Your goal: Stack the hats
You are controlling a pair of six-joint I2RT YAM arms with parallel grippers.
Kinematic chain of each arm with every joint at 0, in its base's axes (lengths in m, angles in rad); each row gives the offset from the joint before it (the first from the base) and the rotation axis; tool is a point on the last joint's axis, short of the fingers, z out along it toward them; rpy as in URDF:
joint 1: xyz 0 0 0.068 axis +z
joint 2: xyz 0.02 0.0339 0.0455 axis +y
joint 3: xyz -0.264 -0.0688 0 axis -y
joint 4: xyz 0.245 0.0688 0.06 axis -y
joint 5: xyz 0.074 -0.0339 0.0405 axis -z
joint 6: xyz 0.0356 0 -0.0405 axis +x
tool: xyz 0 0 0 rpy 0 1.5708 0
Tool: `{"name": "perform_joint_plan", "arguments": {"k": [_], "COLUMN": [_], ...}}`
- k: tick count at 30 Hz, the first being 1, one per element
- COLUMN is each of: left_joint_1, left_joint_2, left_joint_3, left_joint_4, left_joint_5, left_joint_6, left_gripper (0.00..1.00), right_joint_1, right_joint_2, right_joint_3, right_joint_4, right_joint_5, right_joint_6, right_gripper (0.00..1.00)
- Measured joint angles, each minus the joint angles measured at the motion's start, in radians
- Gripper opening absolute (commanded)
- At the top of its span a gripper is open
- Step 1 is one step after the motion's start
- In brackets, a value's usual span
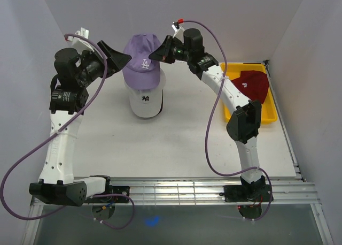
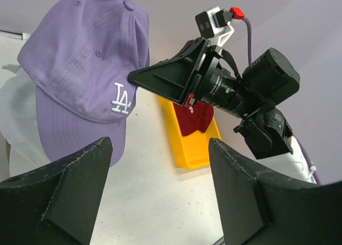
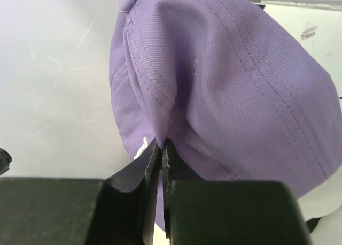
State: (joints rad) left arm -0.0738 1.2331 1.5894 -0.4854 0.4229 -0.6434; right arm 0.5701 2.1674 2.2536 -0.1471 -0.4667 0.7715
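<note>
While the stack is going up at the far middle of the white table (image 1: 176, 148), the holdings are standing as follows, largest first. Yellow bin (image 1: 270, 117): sitting at the table's right edge and keeping the dark red cap (image 1: 251, 84) well apart from the stack. White cap with dark logo (image 1: 144, 101): sitting crown-up with its brim toward the arms; anything lying beneath it is hidden. Lavender cap with white LA logo (image 1: 143, 63): hanging tilted over the white cap's crown, with its brim overlapping that crown; whether it is seated cannot be told. Right gripper (image 3: 162, 146): pinching only a thin fold of the lavender crown's side, jaws nearly closed on the fabric. Left gripper (image 2: 159, 148): holding nothing, fingers standing wide, hovering just beside the cap's other flank. Hazards, likewise descending: the whole stack is risking a shove or topple if either arm is pressing sideways while so near; the lavender cap, being tilted, is likely sliding off the white crown if let go before it is squared over it; the slim fold is liable to be slipping out early; the fabric may be snagging on the jaws at release and dragging the cap askew.
</note>
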Motion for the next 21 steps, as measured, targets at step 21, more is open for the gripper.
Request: {"name": "perform_joint_plan", "arguments": {"k": [21], "left_joint_1": [0.138], "left_joint_2": [0.073], "left_joint_3": [-0.259], "left_joint_4": [0.088], "left_joint_5": [0.089], "left_joint_6": [-0.058], "left_gripper": [0.83], "right_joint_1": [0.008], "right_joint_2": [-0.001], "right_joint_3": [-0.071], "right_joint_4": [-0.011], "right_joint_5": [-0.008], "right_joint_6": [-0.055], "right_gripper": [0.09]}}
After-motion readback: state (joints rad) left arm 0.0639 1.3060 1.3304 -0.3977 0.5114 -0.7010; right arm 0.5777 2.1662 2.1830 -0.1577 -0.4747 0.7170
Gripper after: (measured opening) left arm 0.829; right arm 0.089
